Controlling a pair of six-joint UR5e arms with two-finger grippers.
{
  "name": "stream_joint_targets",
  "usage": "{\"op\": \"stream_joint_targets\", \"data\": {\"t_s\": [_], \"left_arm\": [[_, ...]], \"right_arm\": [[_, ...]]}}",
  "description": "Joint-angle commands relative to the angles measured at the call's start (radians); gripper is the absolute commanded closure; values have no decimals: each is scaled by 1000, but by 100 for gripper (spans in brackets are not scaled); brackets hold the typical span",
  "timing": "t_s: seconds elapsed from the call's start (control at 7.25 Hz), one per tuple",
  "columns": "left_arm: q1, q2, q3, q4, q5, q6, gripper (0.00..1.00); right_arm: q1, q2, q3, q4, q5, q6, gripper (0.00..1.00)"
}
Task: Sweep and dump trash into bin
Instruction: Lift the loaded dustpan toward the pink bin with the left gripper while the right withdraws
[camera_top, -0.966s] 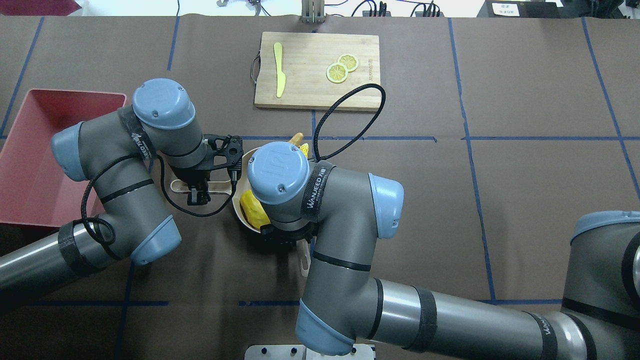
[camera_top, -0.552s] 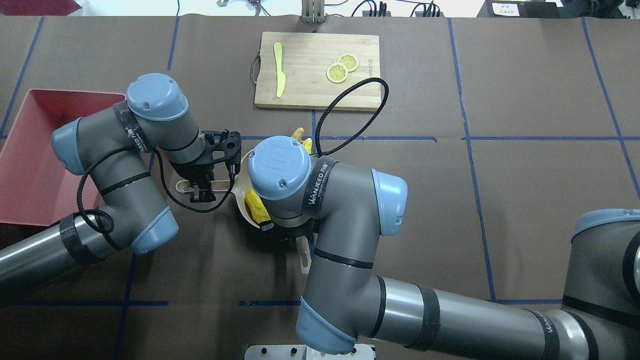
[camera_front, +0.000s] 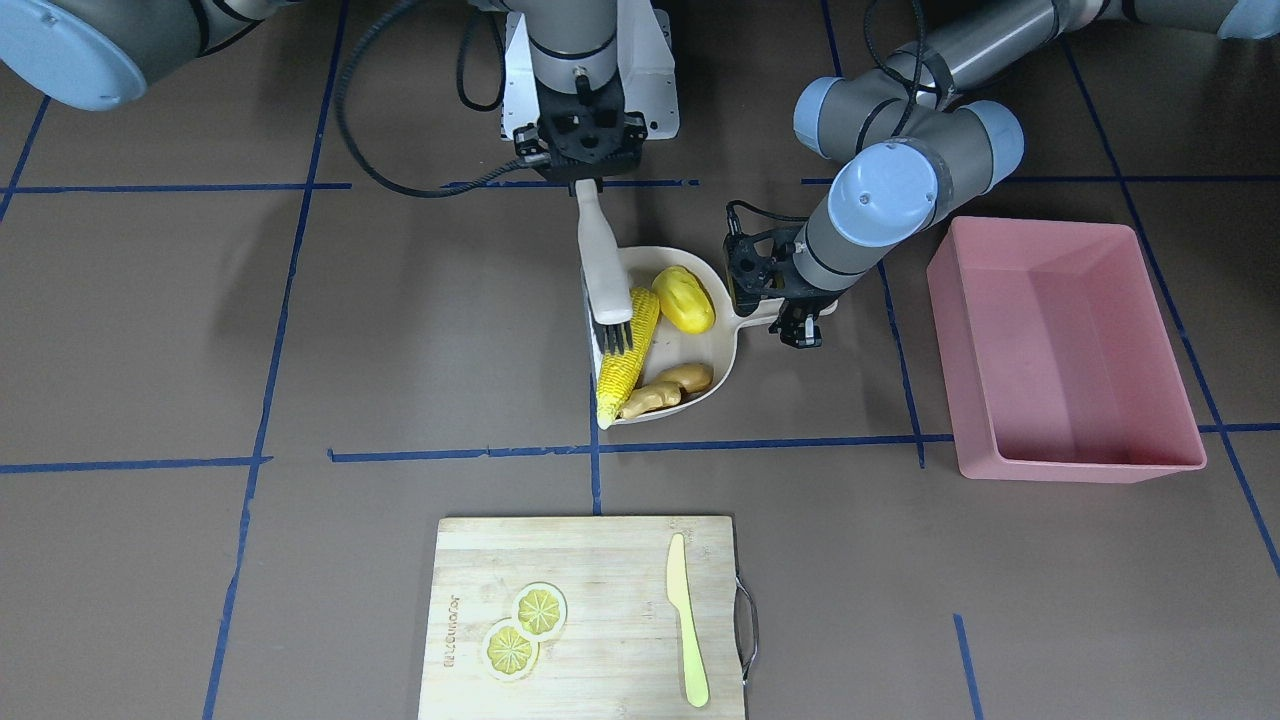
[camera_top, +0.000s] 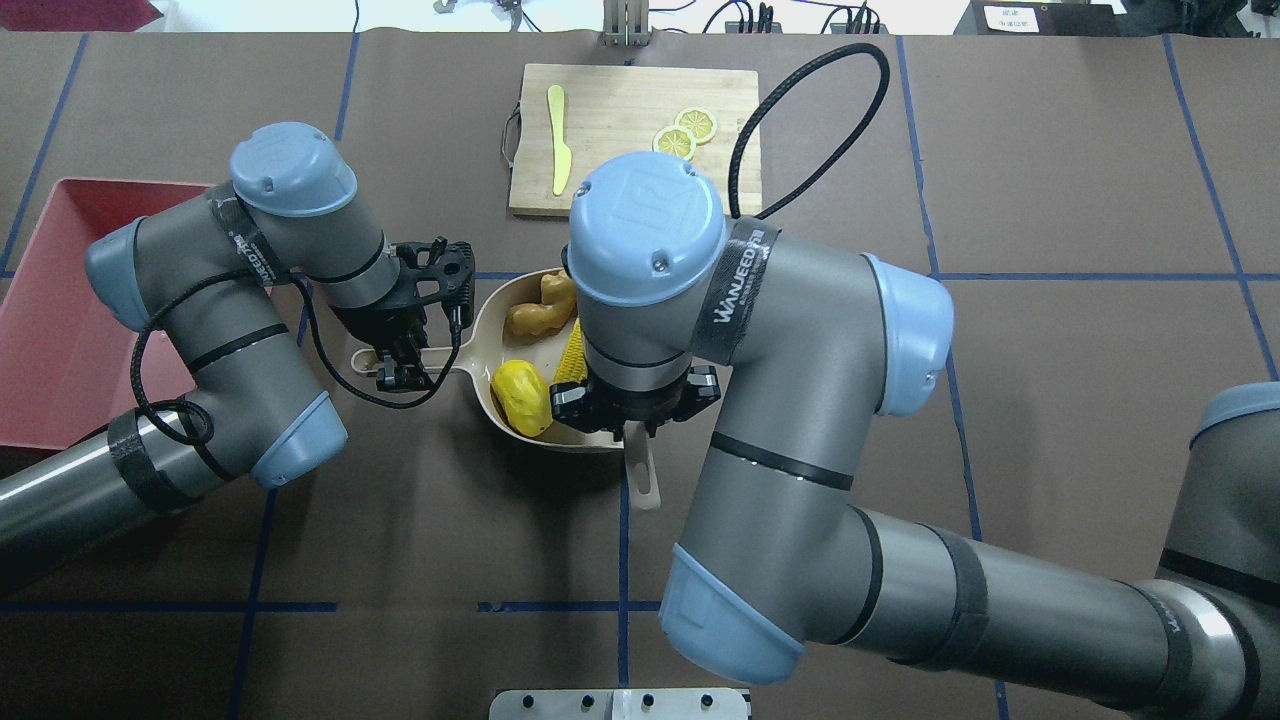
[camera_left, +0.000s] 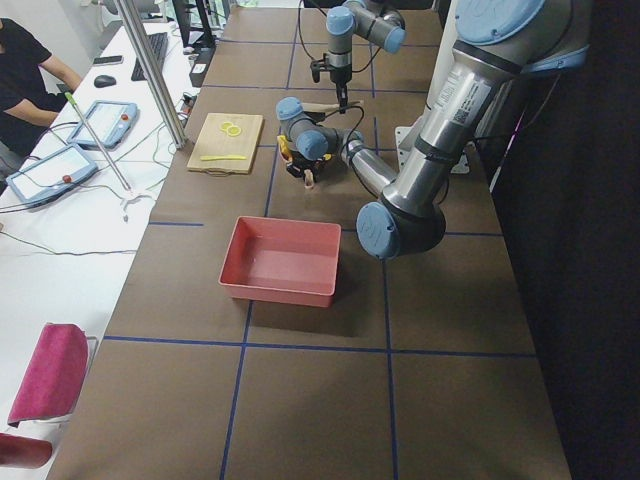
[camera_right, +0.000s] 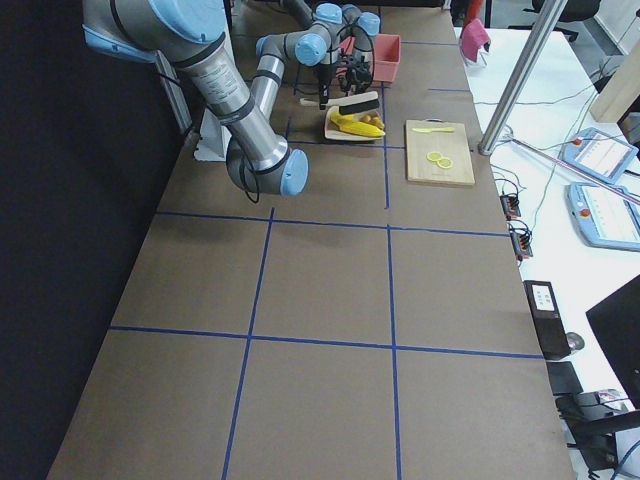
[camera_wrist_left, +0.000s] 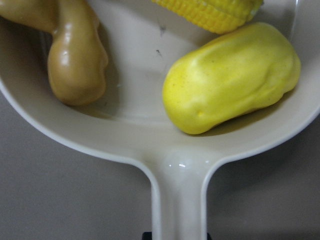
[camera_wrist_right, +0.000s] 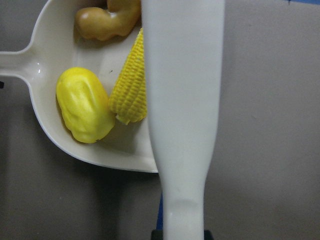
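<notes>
All three pieces of trash sit in the beige dustpan (camera_front: 705, 345), which lies flat on the table (camera_front: 300, 330). Taking directions from the overhead view, the ginger root (camera_front: 668, 387) is at the pan's twelve o'clock, the yellow lump (camera_front: 684, 298) near six, and the corn cob (camera_front: 625, 355) along the open mouth at three o'clock. The left hand (camera_front: 800, 335) is clamped on the dustpan's handle, which points to nine o'clock, likely so the pan holds steady against the push and can be lifted without a regrasp. The right hand (camera_front: 585, 185) is closed around the handle of the brush (camera_front: 605, 265), which runs back toward six o'clock, with the dark bristles lifted clear above the cob at the mouth. This looks meant to lift the brush away from the pan. The pink bin (camera_front: 1050, 340) stands apart at nine o'clock of the pan, on the left arm's side, and no trash shows in it, so that arm would only need to carry and tip. Sweeping looks about finished; dumping is not yet done.
</notes>
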Motion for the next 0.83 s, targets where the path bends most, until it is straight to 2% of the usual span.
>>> {"op": "stream_joint_targets", "data": {"t_s": [0.0,0.41,0.69], "left_arm": [[-14,0,0,-11,-54,-1,100],[-111,0,-30,-42,-176,-51,100],[-181,58,-153,4,-197,-55,100]], "right_arm": [[68,-34,55,-24,37,-14,100],[155,-213,220,-88,48,-119,100],[229,-264,242,-91,51,-164,100]]}}
